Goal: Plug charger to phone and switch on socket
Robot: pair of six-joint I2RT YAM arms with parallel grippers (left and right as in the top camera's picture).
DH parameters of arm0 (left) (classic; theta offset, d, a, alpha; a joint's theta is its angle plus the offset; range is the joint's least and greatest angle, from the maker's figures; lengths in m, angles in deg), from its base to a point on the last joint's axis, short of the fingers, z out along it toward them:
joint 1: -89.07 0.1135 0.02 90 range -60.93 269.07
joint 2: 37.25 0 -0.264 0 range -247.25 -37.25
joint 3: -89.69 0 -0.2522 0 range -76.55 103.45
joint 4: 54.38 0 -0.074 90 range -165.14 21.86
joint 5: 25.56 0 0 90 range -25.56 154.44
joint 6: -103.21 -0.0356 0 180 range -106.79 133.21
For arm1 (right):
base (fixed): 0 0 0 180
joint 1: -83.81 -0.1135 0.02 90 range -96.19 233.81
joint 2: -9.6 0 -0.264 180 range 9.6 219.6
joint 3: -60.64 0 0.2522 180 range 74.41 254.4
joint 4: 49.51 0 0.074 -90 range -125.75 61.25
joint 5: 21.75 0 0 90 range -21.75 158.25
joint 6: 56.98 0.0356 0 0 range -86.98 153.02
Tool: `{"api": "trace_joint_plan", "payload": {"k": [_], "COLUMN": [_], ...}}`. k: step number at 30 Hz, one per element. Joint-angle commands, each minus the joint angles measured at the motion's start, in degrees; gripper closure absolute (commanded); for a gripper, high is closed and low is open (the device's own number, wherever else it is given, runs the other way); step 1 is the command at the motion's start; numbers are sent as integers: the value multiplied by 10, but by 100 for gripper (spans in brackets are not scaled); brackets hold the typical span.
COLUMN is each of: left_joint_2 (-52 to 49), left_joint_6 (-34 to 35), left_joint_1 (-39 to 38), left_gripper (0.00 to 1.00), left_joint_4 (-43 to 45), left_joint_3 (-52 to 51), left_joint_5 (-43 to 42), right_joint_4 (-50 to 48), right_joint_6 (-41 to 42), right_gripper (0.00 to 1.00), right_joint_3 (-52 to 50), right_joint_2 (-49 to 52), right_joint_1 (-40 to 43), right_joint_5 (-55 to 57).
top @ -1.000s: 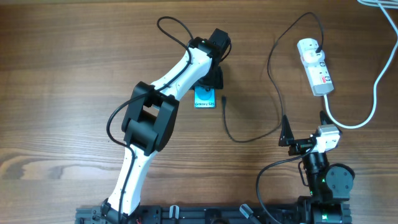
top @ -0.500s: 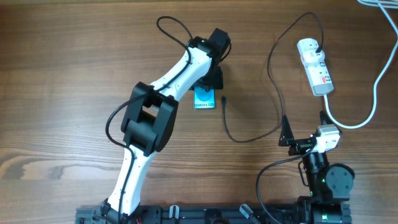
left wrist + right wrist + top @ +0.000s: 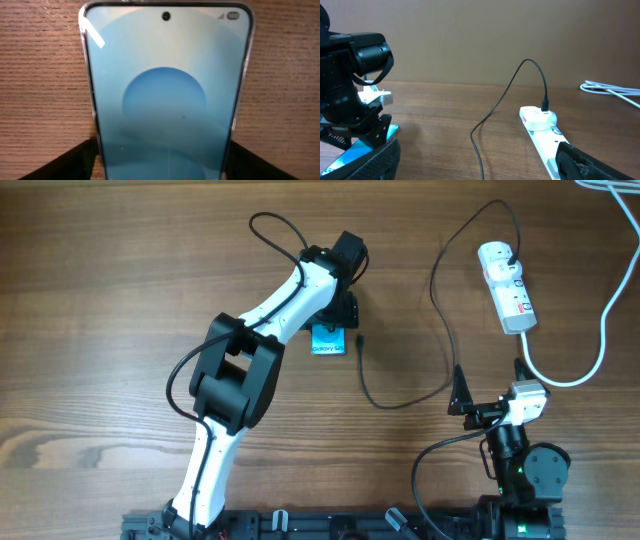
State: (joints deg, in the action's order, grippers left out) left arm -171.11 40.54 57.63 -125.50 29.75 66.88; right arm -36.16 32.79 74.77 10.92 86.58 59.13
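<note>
Left gripper [image 3: 161, 162] is open around the phone [image 3: 327, 341], centre of the overhead view. Over the last second arm and phone nudged slightly left, away from the charger tip [image 3: 359, 340] lying just to its right. Right gripper [image 3: 462, 392] is wide and empty. Socket [image 3: 507, 286] sits upper right; plugging into the phone not started.

Table [image 3: 100, 300]: brown wood-grain top, matt, with a fine ribbed texture in the left wrist view. Phone [image 3: 167, 100]: smooth glossy glass face carrying a bright glare streak, with a thin shiny rim. Socket [image 3: 507, 300]: smooth white plastic. Charger [image 3: 432, 285]: thin black cable, matt sheath. White cord [image 3: 600, 87]: smooth. Left arm [image 3: 290, 295]: smooth white plastic shell, black matt joints.
</note>
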Motion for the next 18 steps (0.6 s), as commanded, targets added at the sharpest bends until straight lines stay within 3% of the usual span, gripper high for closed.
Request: {"api": "trace_joint_plan", "payload": {"k": [1, 18], "left_joint_2": [-9, 32], "left_joint_6": [1, 2], "left_joint_1": [-3, -2], "left_gripper": [23, 29], "left_joint_4": [-5, -19], "left_joint_3": [-22, -20], "left_joint_5": [-19, -37], "right_joint_4": [-2, -2], "right_joint_6": [6, 6], "right_gripper": [0, 0], "right_joint_3": [-1, -1], "right_joint_2": [-1, -1], "right_joint_1": [-3, -3], "right_joint_5": [5, 5]}}
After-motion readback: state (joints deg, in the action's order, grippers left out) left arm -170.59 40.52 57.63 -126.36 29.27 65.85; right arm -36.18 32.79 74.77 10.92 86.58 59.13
